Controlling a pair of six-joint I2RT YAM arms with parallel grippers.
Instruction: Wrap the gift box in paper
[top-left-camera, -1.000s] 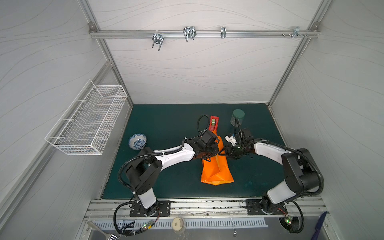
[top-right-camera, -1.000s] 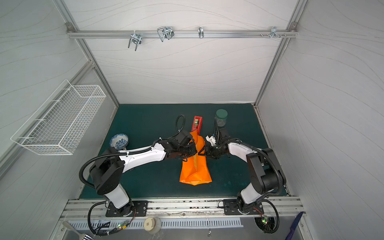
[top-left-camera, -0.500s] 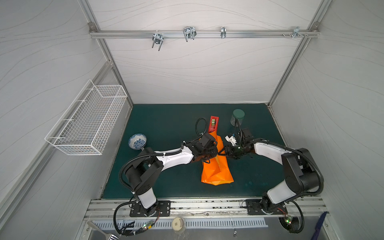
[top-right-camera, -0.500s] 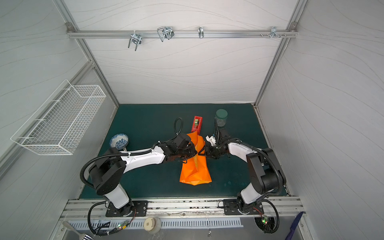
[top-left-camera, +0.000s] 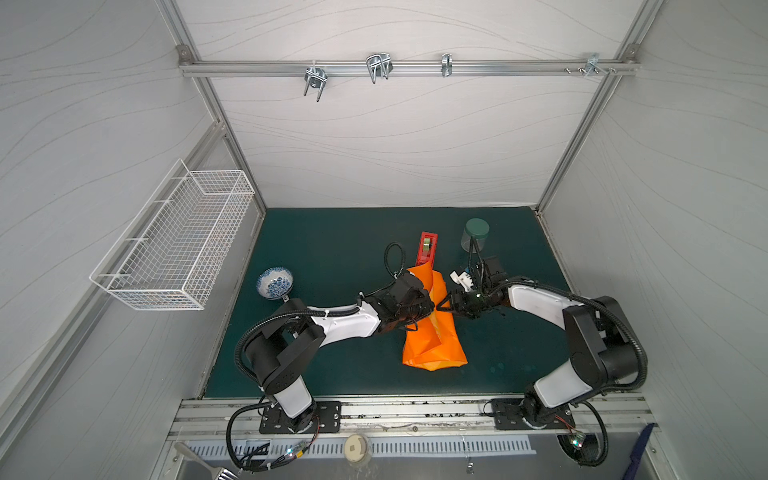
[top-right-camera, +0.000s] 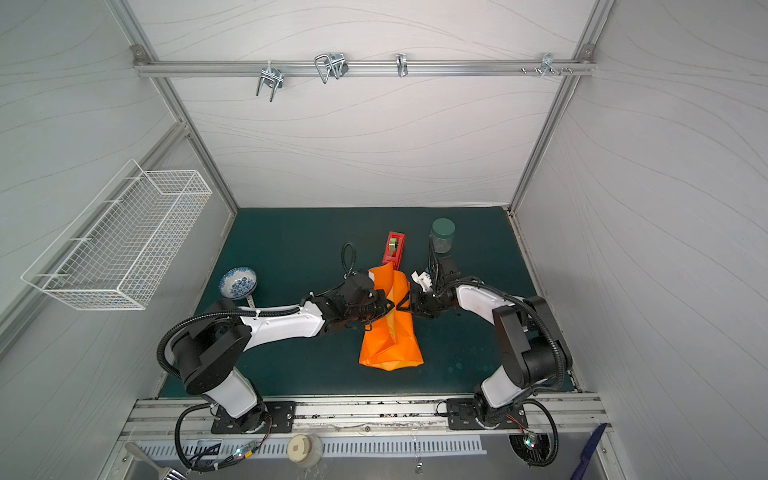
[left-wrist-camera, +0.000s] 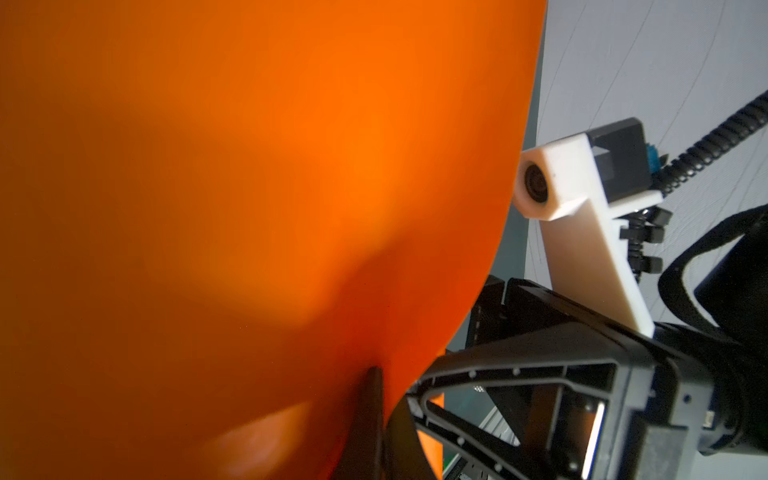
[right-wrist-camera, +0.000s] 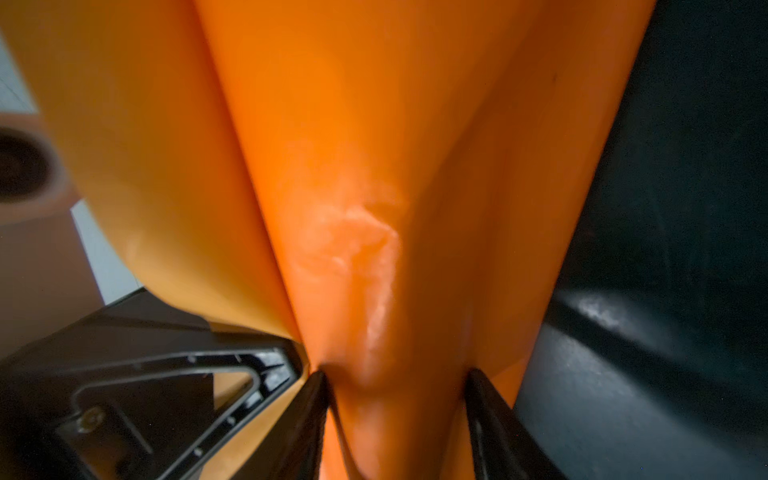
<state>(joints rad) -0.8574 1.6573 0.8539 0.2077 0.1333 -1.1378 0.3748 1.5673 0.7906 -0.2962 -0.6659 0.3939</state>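
Observation:
The orange paper (top-left-camera: 432, 345) lies folded into a long bundle on the green mat, with its far end raised; it shows in both top views (top-right-camera: 390, 345). The gift box is hidden, no green surface showing. My left gripper (top-left-camera: 430, 305) is shut on a raised flap of the paper (left-wrist-camera: 249, 208), which fills the left wrist view above the pinch of my left gripper (left-wrist-camera: 380, 374). My right gripper (top-left-camera: 442, 301) meets it from the right. Its two jaws (right-wrist-camera: 397, 374) press on both sides of a paper-covered bulge (right-wrist-camera: 374, 249).
A red tape dispenser (top-left-camera: 427, 247) lies just beyond the paper's far end. A jar with a green lid (top-left-camera: 476, 234) stands at the back right, a blue-and-white bowl (top-left-camera: 274, 282) at the left, and a white wire basket (top-left-camera: 178, 237) hangs on the left wall.
My left gripper has turned slightly in place with the paper flap in it. The right arm has held still.

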